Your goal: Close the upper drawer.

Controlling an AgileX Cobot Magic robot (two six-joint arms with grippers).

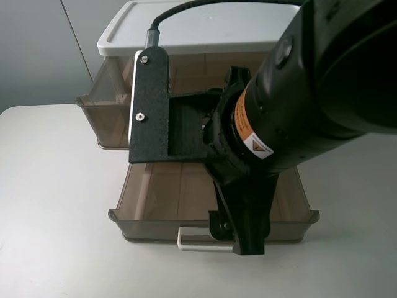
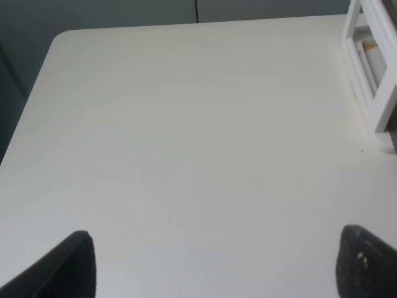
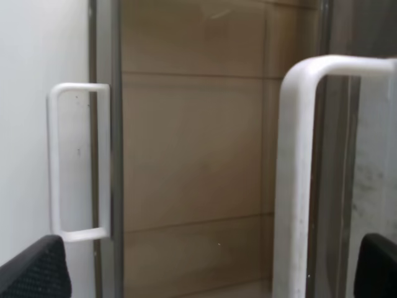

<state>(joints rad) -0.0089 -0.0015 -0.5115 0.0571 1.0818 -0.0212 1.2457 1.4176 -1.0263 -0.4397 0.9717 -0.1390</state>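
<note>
The upper drawer point(image 1: 107, 107) sticks partly out from under the unit's white lid point(image 1: 198, 28); my right arm covers its middle and front. In the right wrist view its wide white loop handle point(image 3: 296, 174) is close, within the span of my open right gripper point(image 3: 205, 279), near one fingertip point(image 3: 378, 264). From above, the right gripper point(image 1: 240, 237) hangs over the front of a lower drawer. My left gripper point(image 2: 211, 270) is open over bare table, away from the unit.
A lower smoky drawer point(image 1: 155, 198) is pulled far out, with its small white handle point(image 1: 197, 239) point(image 3: 79, 161) toward the table's front. A white frame-like object point(image 2: 375, 68) stands at the edge of the left wrist view. The white table point(image 1: 56, 205) surrounds the unit.
</note>
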